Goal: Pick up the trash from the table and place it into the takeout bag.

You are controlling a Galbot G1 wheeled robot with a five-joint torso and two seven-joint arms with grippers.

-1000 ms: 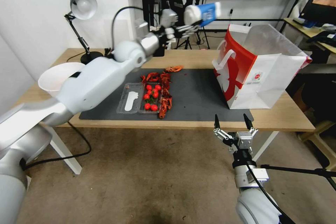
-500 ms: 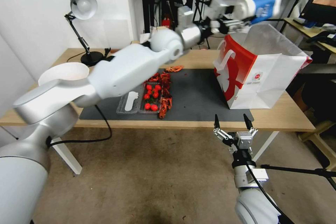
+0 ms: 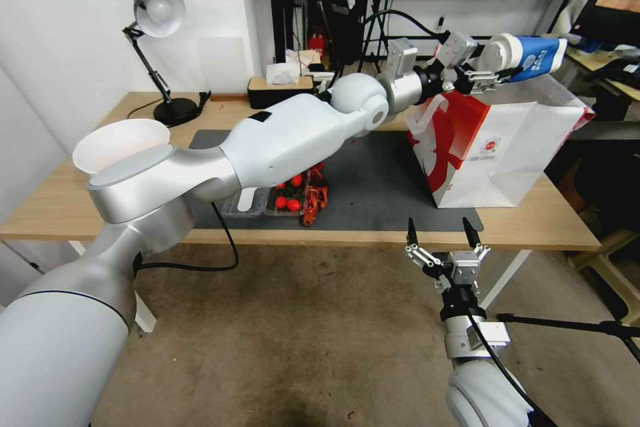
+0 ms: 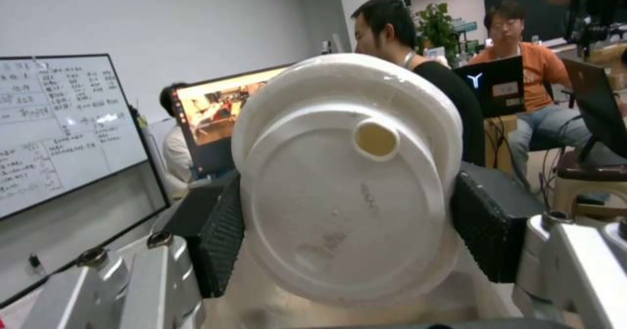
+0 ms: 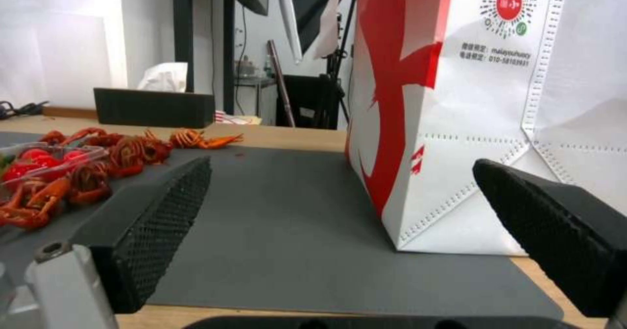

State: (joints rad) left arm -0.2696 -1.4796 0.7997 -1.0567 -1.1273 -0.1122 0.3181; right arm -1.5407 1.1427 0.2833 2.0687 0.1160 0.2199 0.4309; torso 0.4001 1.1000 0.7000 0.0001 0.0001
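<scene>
Head view: the left arm stretches across the frame to the upper right, where the left gripper point(image 3: 492, 67) is clamped on the blue-and-white paper cup point(image 3: 527, 57), held on its side above the open top of the takeout bag point(image 3: 493, 140). The bag stands at the right end of the table point(image 3: 560, 220), partly on the dark grey mat point(image 3: 373, 180). Near the centre lie a clear tray of red tomatoes point(image 3: 287, 197) and red crayfish shells point(image 3: 313, 200). A big white bowl point(image 3: 110, 143) sits at left. The right gripper point(image 3: 440, 232) hangs low, in front of the table edge, jaws apart.

Left wrist view: 2 black pads point(image 4: 222, 236) press the sides of the cup's white lid point(image 4: 346, 182).

Right wrist view: the right gripper's point(image 5: 352, 211) spread fingers frame the mat point(image 5: 287, 221) and the bag point(image 5: 496, 99).
</scene>
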